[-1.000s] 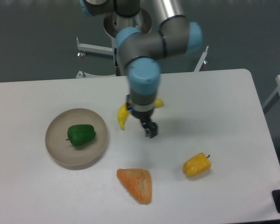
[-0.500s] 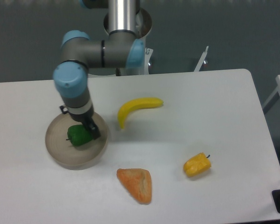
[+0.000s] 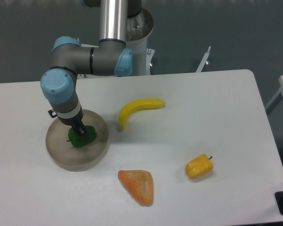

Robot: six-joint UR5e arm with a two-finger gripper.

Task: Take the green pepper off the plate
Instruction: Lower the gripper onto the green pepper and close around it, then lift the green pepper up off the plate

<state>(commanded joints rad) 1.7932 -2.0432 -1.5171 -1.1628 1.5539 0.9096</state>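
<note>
The green pepper (image 3: 89,135) lies in the round beige plate (image 3: 57,151) at the left of the table. My gripper (image 3: 80,133) points down right over the pepper's middle, its dark fingers (image 3: 79,130) still above the pepper and hiding its centre. Green shows on both sides of the fingers. The fingers are not yet closed on the pepper. The pepper still rests in the plate.
A yellow banana (image 3: 137,108) lies right of the plate. An orange wedge-shaped piece (image 3: 138,185) sits at the front middle. A yellow-orange pepper (image 3: 199,166) lies at the front right. The arm's base (image 3: 127,28) stands behind the table's far edge.
The arm swung left from beside the banana to the plate. The gripper then moved from the pepper's right side over its middle and sank lower. The pepper has not moved.
</note>
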